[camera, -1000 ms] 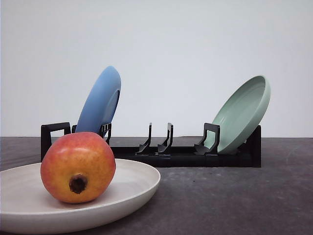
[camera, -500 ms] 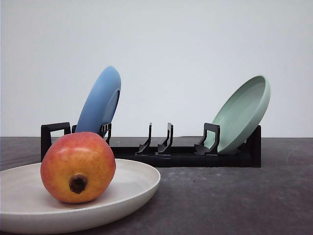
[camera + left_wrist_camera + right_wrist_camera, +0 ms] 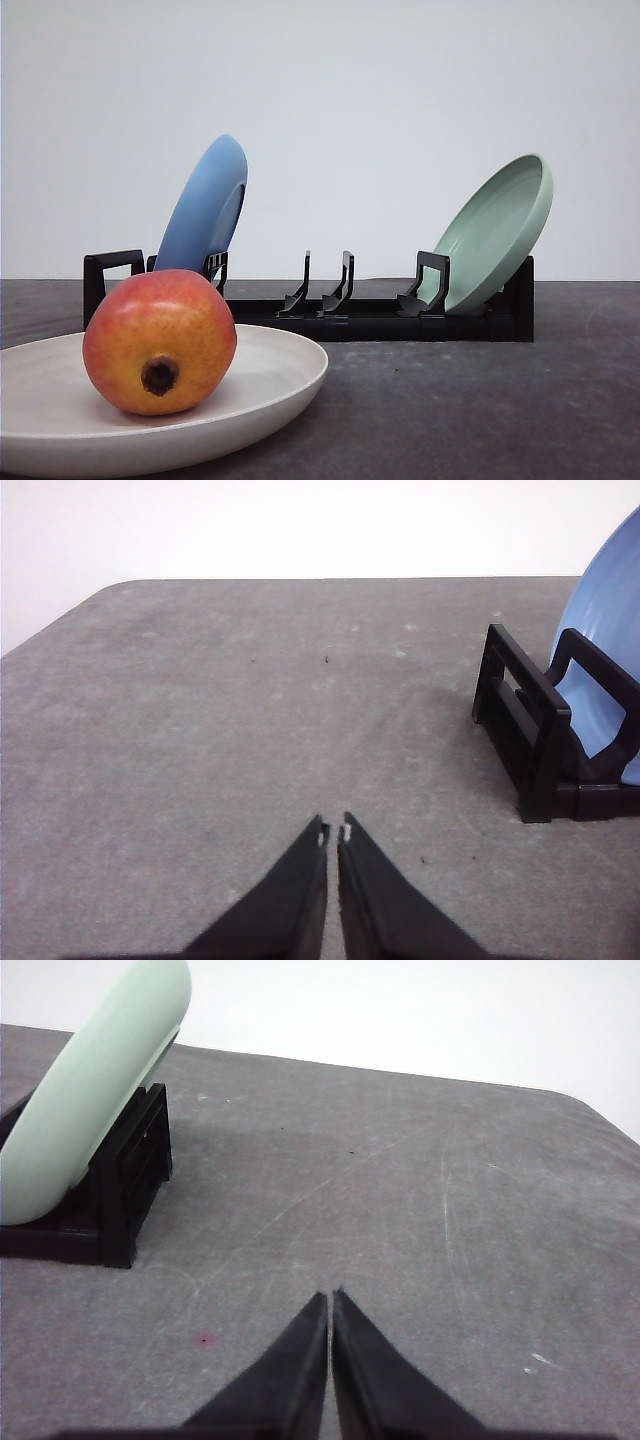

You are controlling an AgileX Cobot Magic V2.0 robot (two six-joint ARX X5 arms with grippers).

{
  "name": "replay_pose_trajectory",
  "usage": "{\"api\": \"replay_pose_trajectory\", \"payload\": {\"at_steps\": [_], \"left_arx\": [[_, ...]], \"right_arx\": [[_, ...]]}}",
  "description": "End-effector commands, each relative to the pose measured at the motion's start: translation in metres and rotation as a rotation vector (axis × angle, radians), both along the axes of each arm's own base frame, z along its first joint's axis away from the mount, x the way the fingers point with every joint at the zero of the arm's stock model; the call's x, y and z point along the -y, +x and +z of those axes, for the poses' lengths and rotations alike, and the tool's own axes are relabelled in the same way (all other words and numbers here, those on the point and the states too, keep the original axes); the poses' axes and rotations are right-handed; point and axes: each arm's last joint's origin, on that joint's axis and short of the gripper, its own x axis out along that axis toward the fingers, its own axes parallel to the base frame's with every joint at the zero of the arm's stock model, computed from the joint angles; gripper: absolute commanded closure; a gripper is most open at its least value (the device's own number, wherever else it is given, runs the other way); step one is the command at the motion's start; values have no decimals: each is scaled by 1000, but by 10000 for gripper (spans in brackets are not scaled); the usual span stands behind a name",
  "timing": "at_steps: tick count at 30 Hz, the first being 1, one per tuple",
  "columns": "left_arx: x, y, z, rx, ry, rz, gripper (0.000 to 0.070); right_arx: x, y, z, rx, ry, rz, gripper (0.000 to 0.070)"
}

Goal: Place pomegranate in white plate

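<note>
Pomegranate (image 3: 160, 341) sat in the white plate (image 3: 275, 375) at the table's (image 3: 480, 400) front left, calyx facing the camera. Behind it a black rack (image 3: 370, 318) held a blue plate (image 3: 203, 208) and green plate (image 3: 497, 229), both tilted. Left gripper (image 3: 333, 832) and right gripper (image 3: 330, 1298) were clenched, holding nothing, over bare table.

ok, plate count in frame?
3. White plate on the table at front left, holding the pomegranate; blue plate at the rack's left end; pale green plate at its right end.
</note>
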Motion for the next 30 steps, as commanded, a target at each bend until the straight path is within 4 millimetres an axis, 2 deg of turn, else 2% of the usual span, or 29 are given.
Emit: {"api": "replay_pose_trajectory", "payload": {"at_steps": [1,30], "left_arx": [[0,0,-4,-12,-9,1,700],[0,0,-4,-12,-8,1,700]], "right_arx": [[0,0,-1,4,12,-1,699],[0,0,-1,4,12,-1,699]]}}
